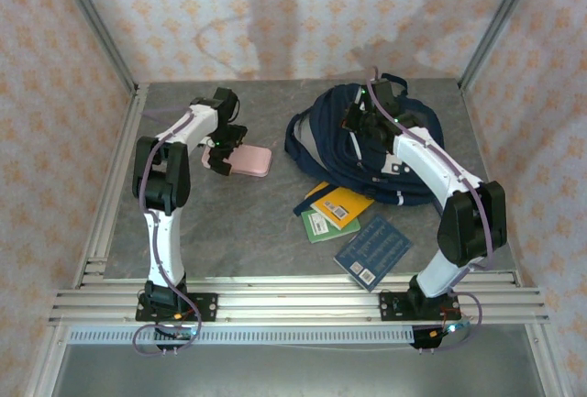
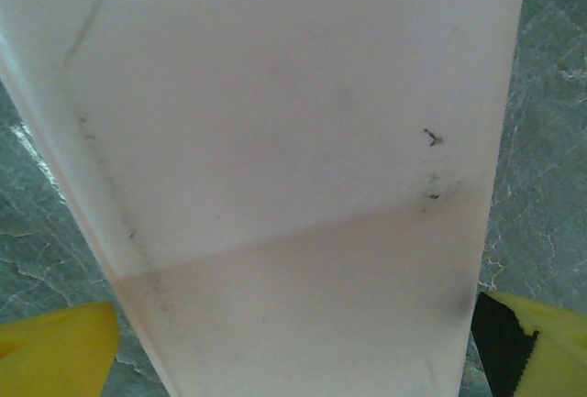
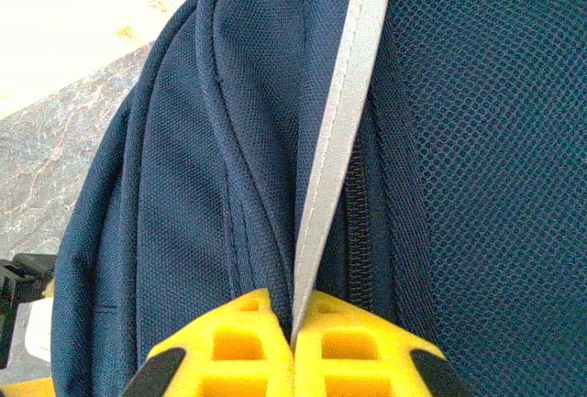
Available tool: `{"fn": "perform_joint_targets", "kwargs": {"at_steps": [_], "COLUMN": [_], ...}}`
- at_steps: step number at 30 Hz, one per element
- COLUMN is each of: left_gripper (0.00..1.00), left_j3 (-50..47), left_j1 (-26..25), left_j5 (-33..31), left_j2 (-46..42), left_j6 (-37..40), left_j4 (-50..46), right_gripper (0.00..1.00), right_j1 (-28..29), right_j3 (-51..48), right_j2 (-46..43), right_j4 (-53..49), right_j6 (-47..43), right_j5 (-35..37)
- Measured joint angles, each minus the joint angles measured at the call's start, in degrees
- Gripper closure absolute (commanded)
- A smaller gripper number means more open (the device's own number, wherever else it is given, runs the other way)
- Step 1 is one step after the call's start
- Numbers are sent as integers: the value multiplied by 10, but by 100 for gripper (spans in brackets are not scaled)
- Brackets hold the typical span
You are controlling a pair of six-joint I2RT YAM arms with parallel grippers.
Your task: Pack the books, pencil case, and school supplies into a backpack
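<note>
Pencil case [image 2: 275,140] between wide left tool [image 2: 293,351], right tool [image 3: 293,342] — pinching backpack [image 3: 183,186]

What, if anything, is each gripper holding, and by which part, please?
The right gripper pinches the backpack by its pale grey stripe beside the zipper. The left gripper is open astride the pink pencil case, holding nothing.

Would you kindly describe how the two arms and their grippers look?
Both the left arm and right arm have white links and black joints, with a purple cable looped alongside each. The left gripper and right gripper are black, with bright yellow fingers bearing black patches.
</note>
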Motion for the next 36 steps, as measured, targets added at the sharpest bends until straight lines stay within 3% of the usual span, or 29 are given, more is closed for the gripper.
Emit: {"fn": "perform_joint_targets", "kwargs": {"at_steps": [7,17,25,29,36], "left_gripper": [0,9,11,11,13], "left_j3": [8,21,9,-25,-61], "left_j1": [0,0,0,-1,-2], "left_j5": [2,3,3,2,2], "left_j2": [21,34,23,-29,-192], "left_j6": [0,4,11,25,54], "left_j4": [6,-1,-5,-10,-17], "right_gripper": [100,100,100,100,100], "right_j1": [0,0,-4,-5,-19], "right_j3": [0,8,44,71,81], "right_j2": [0,0,0,-4,-28], "right_j4": [0,-19,-75,-113,-142], "right_j6": [0,-3,-36,-59,-78], "right_j5": [-2,-16,-71,-108,-176]}}
